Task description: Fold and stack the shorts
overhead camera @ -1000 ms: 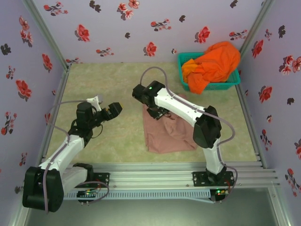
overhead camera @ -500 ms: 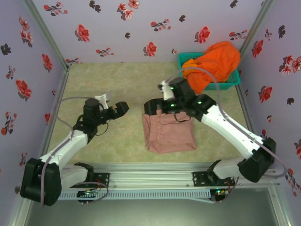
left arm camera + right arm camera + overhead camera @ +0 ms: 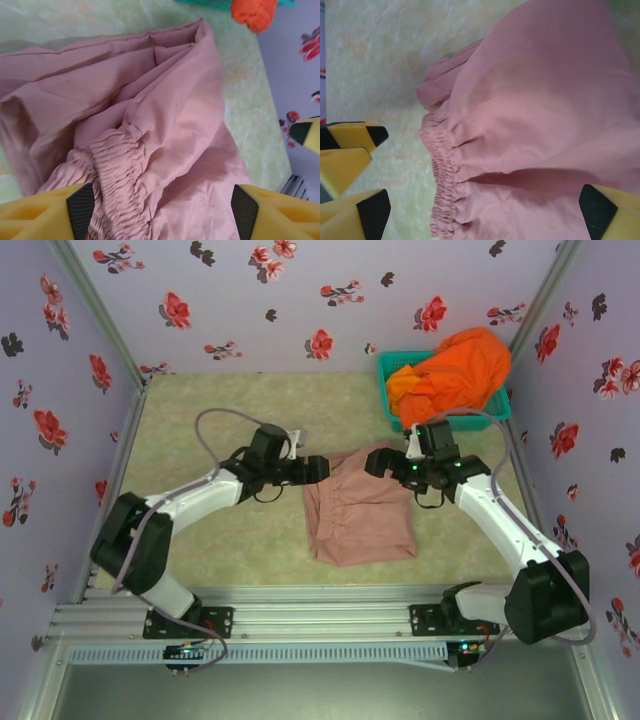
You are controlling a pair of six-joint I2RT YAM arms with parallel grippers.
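In the middle of the top view, the left gripper (image 3: 316, 469) sits at the upper left corner of the pink shorts (image 3: 358, 520), which lie flat on the table. Its jaws are apart over the gathered waistband. The right gripper (image 3: 376, 462) is over their upper edge, jaws wide apart. The orange shorts (image 3: 455, 375) are heaped in the teal basket (image 3: 480, 422) at upper right.

bright even diffuse light, soft shadows in folds of pink shorts (image 3: 165, 115), no glare, top view sharp, wrist views slightly soft, mat (image 3: 380, 60) washed out
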